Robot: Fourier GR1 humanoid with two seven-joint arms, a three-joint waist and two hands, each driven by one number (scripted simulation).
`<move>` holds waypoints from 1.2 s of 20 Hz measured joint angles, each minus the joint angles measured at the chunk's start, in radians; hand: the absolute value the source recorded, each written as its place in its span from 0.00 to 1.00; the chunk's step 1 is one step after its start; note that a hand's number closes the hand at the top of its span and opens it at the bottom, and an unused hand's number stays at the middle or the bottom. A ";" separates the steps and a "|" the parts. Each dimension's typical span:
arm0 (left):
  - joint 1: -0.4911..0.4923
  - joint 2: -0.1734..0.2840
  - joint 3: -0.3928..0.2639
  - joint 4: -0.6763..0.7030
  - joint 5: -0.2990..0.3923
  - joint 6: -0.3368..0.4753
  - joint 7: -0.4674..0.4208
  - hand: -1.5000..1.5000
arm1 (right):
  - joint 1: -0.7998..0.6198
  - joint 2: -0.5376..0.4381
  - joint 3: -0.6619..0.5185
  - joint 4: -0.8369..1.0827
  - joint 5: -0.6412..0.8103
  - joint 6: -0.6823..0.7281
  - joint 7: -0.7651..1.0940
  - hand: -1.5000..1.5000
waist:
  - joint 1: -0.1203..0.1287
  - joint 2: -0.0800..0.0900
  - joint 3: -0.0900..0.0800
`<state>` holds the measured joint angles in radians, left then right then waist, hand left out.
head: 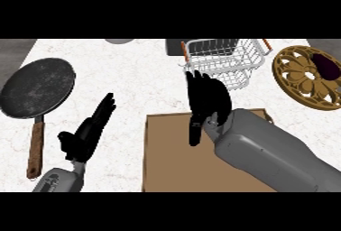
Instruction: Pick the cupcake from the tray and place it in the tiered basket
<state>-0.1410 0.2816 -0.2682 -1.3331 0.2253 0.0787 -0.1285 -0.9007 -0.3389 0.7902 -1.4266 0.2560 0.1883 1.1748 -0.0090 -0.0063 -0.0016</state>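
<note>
The brown tray point(180, 158) lies at the lower middle, and its visible surface is bare. No cupcake shows anywhere; it may be hidden under my right hand. The white wire tiered basket point(226, 58) stands at the far middle right, and I see nothing inside it. My right hand point(208, 103) hovers over the tray's far edge, its straight fingers reaching up to the basket's near rim and its thumb pointing back down. My left hand point(86, 133) rests open on the counter left of the tray, fingers up.
A black frying pan point(36, 88) with a wooden handle point(34, 149) lies at the left. A round golden ornate plate point(303, 79) with a dark purple eggplant point(328, 65) sits at the right. A grey bowl edge point(120, 40) and a dark item point(174, 47) stand at the back.
</note>
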 measured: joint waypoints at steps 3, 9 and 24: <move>0.008 0.010 0.010 -0.021 0.009 -0.009 0.016 0.50 | 0.039 -0.007 0.005 0.010 0.013 0.000 -0.006 0.00 | 0.004 -0.003 0.000; 0.005 -0.015 0.007 -0.006 -0.008 -0.007 0.007 0.50 | 0.111 0.024 0.002 0.018 0.061 -0.010 -0.047 0.00 | 0.010 -0.006 -0.002; 0.013 -0.026 0.020 -0.014 -0.028 -0.029 0.015 0.50 | 0.248 0.057 -0.035 0.095 0.182 -0.019 -0.104 0.00 | 0.016 -0.004 -0.001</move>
<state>-0.1278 0.2555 -0.2478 -1.3469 0.1976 0.0496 -0.1137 -0.6528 -0.2821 0.7557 -1.3312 0.4376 0.1695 1.0703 0.0074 -0.0098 -0.0027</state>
